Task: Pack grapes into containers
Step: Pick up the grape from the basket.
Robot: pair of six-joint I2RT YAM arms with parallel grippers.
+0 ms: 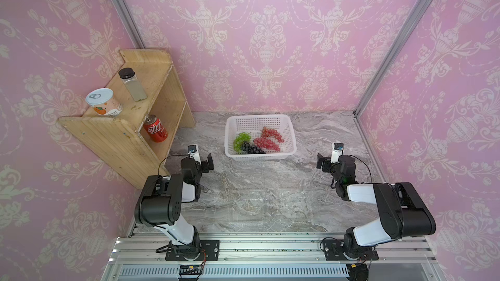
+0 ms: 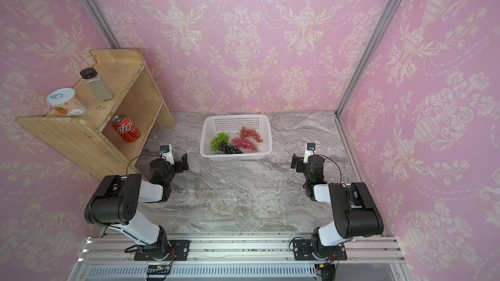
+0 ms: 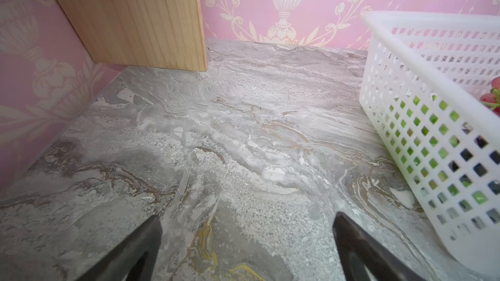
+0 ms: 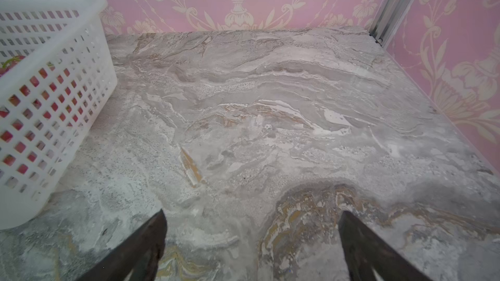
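The grapes lie in a white perforated basket (image 1: 259, 116) at the back middle of the marble table: a green bunch (image 1: 241, 139), a dark bunch (image 1: 251, 147) and two red bunches (image 1: 272, 134) (image 1: 266, 144). Two clear containers (image 2: 222, 203) (image 2: 266, 203) stand side by side, empty, at the front middle and are hard to make out. My left gripper (image 1: 209, 161) (image 3: 246, 218) hovers open left of the basket, with nothing between its fingers. On the basket's right, my right gripper (image 1: 322, 162) (image 4: 251, 214) is open and holds nothing.
A wooden shelf (image 1: 127, 136) stands against the left wall, close to my left arm. It carries a red cola can (image 1: 155, 130), a dark-capped bottle (image 1: 132, 83) and a white tin (image 1: 102, 101). Pink walls close in three sides. A metal rail (image 1: 270, 250) runs along the front.
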